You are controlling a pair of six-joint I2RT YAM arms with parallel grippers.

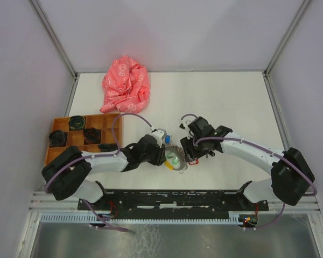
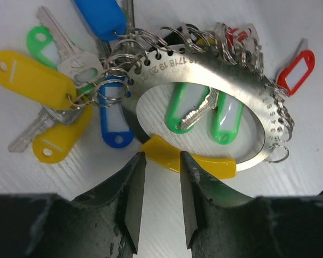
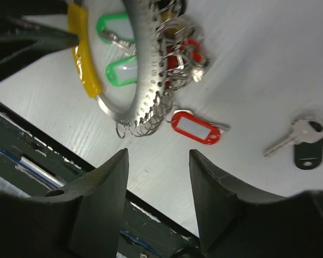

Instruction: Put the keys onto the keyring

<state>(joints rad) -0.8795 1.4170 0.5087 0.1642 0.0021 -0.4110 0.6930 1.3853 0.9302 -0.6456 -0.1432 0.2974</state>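
You have two loose keys on tabletop (image 3: pixel 247 64): red key (image 3: pixel 196 129) just beside keyring (image 3: pixel 145 70), black key (image 3: pixel 304 141) well apart from it. Right claw (image 3: pixel 159 154) half open, empty. Left claw (image 2: pixel 161 161) half open, tips at keyring's yellow grip (image 2: pixel 204 161).

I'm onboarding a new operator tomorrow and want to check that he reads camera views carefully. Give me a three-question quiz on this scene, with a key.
1. True or false: the right gripper is holding the key with the black tag.
2. What colour is the grip strip on the big metal ring? A red, B yellow, C blue.
3. Fill in: in the right wrist view, the plastic tag lying between the ring and the black-tagged key is ____.
Key: 1 false: the jaws stand open and empty, and the key lies on the table apart from them. 2 B. 3 red.
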